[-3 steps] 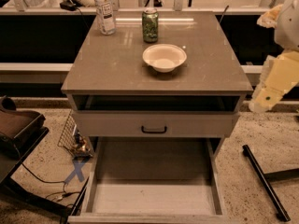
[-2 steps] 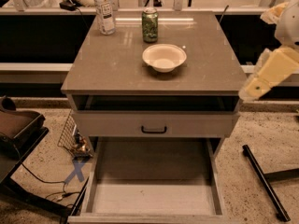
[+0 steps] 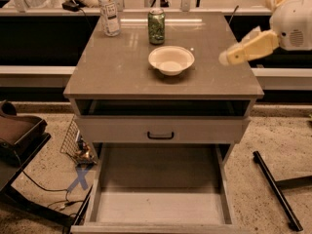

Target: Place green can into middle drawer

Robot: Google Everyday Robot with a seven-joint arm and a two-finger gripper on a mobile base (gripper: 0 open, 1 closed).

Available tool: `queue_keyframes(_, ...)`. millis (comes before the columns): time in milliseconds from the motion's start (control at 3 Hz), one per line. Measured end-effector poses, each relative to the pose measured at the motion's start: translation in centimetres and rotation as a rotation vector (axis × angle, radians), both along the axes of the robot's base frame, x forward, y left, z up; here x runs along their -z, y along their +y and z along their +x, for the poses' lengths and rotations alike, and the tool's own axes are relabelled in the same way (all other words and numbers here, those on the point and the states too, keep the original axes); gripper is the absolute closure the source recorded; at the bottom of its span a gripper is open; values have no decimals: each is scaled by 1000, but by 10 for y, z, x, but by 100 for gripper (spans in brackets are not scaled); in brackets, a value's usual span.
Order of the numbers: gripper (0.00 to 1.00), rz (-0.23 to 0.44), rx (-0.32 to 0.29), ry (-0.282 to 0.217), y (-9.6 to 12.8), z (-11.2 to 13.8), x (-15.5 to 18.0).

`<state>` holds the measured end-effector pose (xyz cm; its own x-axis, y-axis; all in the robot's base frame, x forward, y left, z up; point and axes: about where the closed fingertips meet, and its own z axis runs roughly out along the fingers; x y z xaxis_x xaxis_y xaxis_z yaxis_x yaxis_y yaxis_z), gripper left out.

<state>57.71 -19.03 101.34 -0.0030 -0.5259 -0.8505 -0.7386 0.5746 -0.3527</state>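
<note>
Green can (image 3: 156, 27): upright at the back of the cabinet top (image 3: 122, 67), silver lid up, standing free with nothing gripping it.
Nearest neighbours: white bowl (image 3: 171, 60) just in front and slightly right, near but not touching; clear bottle (image 3: 108, 11) further left along the back edge, apart from the can.
Middle drawer (image 3: 158, 206): pulled wide open at the bottom of the view, floor bare, thin side walls in plain sight, ready to receive.
Above the drawer: closed drawer front (image 3: 161, 129) with a black handle, and over that a dark open slot under the top.
Gripper (image 3: 226, 57): in the air over the right edge of the cabinet top, about level with the bowl, tip aimed left and a touch downward, well apart from the can, carrying nothing; spread wide open.
Step in hand: the reach, by the look of it. Pick not yet made, placing not begun.
Next move calls for: travel left and toward the back, passing above or behind the bowl rather than through it; a line-up on the can's side; a firm squeeze at mid-height.
Risk to watch: a clip of the bowl rim on the way in, or a nudge that tips the can.
After the pick: a lift clear of the top, then out past the front edge and down into the drawer.
</note>
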Motion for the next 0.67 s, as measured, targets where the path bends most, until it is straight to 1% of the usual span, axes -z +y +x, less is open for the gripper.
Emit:
queue_keyframes(333, 0, 173, 46, -141, 4, 35, -29)
queue_keyframes(667, 0, 227, 113, -219, 0, 55, -48)
